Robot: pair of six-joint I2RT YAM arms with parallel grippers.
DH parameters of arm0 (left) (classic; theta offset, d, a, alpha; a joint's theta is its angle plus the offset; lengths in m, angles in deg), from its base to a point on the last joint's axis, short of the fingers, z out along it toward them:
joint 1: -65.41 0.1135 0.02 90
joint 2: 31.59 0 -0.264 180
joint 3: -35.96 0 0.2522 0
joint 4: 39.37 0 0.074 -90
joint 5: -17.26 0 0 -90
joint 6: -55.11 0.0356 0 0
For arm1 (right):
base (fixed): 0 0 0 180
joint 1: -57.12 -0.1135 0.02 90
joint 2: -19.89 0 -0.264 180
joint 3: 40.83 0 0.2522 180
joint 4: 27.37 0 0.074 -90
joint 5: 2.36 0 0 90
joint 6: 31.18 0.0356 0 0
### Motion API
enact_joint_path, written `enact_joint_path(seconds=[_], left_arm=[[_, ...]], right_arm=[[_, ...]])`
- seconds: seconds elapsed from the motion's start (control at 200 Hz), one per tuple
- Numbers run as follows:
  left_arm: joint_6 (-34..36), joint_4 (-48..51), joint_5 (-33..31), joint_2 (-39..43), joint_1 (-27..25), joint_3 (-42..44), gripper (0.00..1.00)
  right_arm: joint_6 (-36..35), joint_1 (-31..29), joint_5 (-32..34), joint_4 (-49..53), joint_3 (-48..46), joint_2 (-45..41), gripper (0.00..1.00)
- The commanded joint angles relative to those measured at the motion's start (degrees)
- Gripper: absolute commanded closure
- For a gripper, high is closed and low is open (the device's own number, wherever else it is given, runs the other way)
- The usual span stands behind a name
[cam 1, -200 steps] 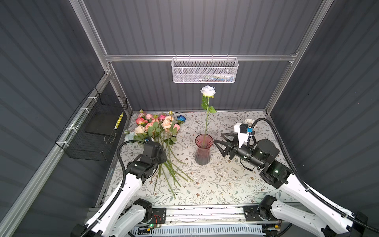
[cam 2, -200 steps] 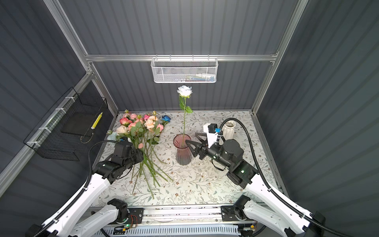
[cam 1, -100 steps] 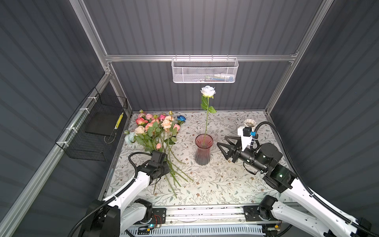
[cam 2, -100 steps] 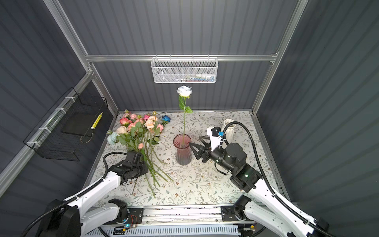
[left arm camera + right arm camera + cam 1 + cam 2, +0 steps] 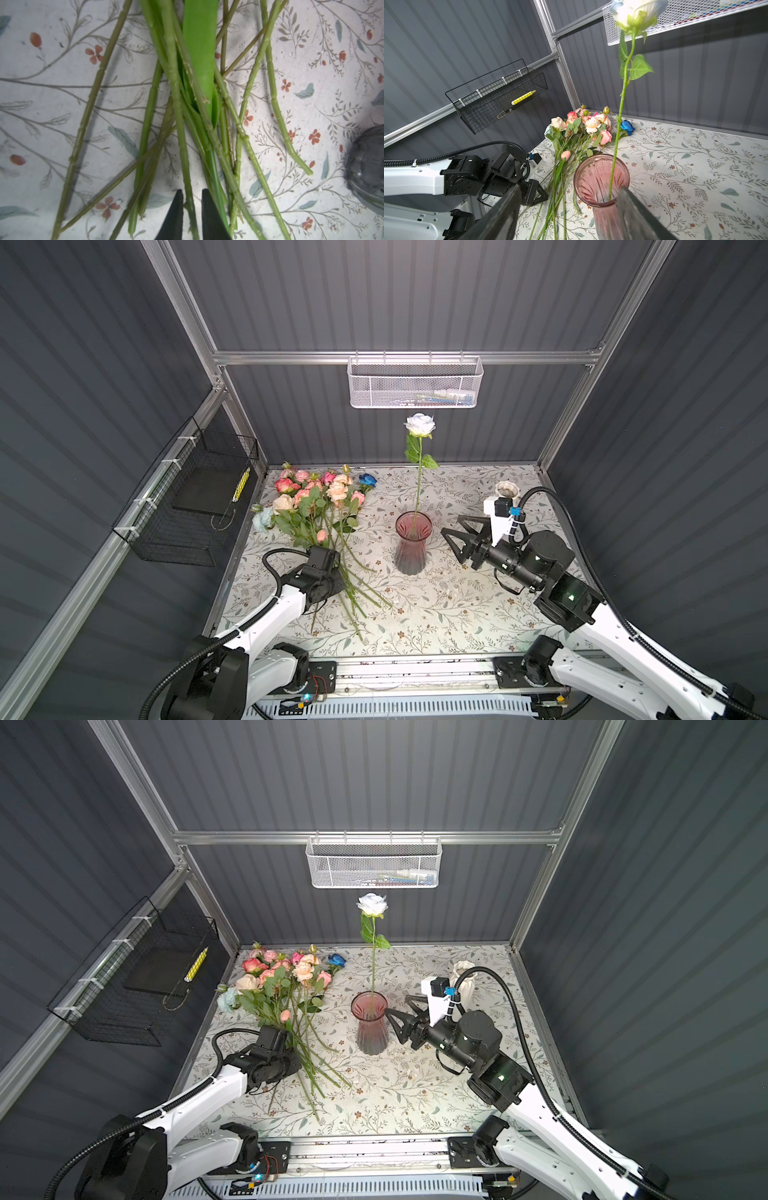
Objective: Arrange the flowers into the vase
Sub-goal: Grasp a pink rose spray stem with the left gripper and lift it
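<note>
The flowers [image 5: 320,497] [image 5: 282,977] [image 5: 583,124], pink, peach, cream and one deep blue, lie in a bunch on the table's left with stems fanned toward the front. A white rose [image 5: 420,425] [image 5: 372,904] stands in the pink glass vase [image 5: 410,547] [image 5: 371,1031] [image 5: 583,182]. My left gripper [image 5: 192,197] is down on the stems [image 5: 180,116], its jaws narrowly apart on either side of one stem, with a thin gap showing. In both top views its wrist hides the fingers. My right gripper [image 5: 453,531] [image 5: 399,1006] [image 5: 570,188] stands wide open just right of the vase, holding nothing.
A small white vase [image 5: 507,490] [image 5: 463,969] stands at the back right behind the right arm. A black wire basket [image 5: 195,497] with a yellow marker hangs on the left wall. A white mesh basket [image 5: 415,383] hangs on the back wall above the rose.
My left arm has dropped low onto the stems and its jaws have narrowed round one stem. My right gripper has drawn back a little from the vase, still open.
</note>
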Motion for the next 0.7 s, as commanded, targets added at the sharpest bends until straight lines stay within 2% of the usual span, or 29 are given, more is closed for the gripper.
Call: enact_joint_path(seconds=[0.0,0.085,0.21,0.3,0.495,0.695], left_arm=[[0.80,0.10,-0.56,-1.67,0.07,0.71,0.74],[0.96,-0.54,-0.66,-3.17,0.10,0.98,0.74],[1.05,-0.78,-1.01,-3.78,0.07,0.84,0.90],[1.27,0.84,-1.48,-0.96,0.08,-0.39,1.00],[3.11,9.70,-4.06,9.14,0.08,-7.35,1.00],[6.47,16.07,-3.44,16.99,0.07,-21.41,1.00]], right_arm=[[0.03,-0.27,0.33,0.01,-0.25,-0.85,0.25],[0.13,-0.23,0.30,0.00,-0.25,-0.96,0.25],[0.22,-0.27,0.30,0.09,-0.25,-0.96,0.25],[0.18,-0.24,0.38,0.44,-0.09,-1.22,0.25],[0.00,-0.24,0.70,0.80,0.24,-1.84,0.25],[0.37,-0.29,-0.03,1.02,1.51,-2.19,0.24]])
